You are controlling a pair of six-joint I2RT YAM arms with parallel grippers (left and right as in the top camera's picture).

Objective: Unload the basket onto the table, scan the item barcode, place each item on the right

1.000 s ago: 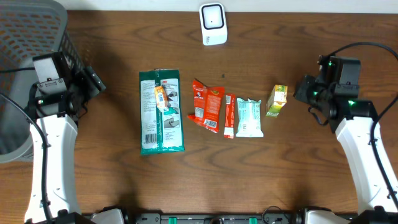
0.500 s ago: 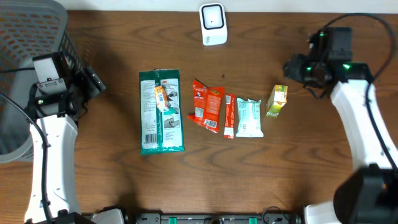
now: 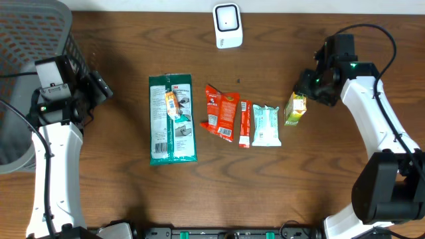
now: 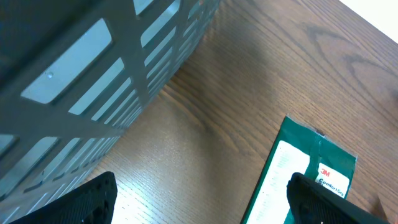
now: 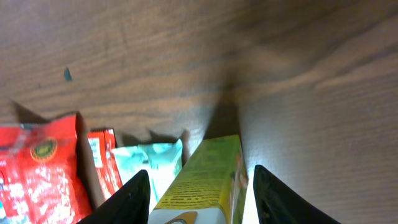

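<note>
A small yellow-green box [image 3: 295,108] stands at the right end of a row of packets. My right gripper [image 3: 308,88] is over its top right end. In the right wrist view the box [image 5: 208,165] lies between my two black fingers [image 5: 134,196], with a thin gap showing on each side; the right gripper [image 5: 200,199] is open around it. A white scanner [image 3: 227,25] stands at the table's far edge, middle. My left gripper [image 3: 99,86] hangs open at the left, over bare wood [image 4: 199,202], holding nothing.
A green 3M pack [image 3: 172,119], a red packet [image 3: 221,111], a thin red stick [image 3: 244,123] and a teal packet [image 3: 266,125] lie in a row mid-table. A grey mesh basket [image 3: 33,40] fills the far left corner, close to the left arm.
My right arm has swung from the right side toward the box and now straddles its end. Its jaws have opened from nearly shut. The left arm has not moved.
</note>
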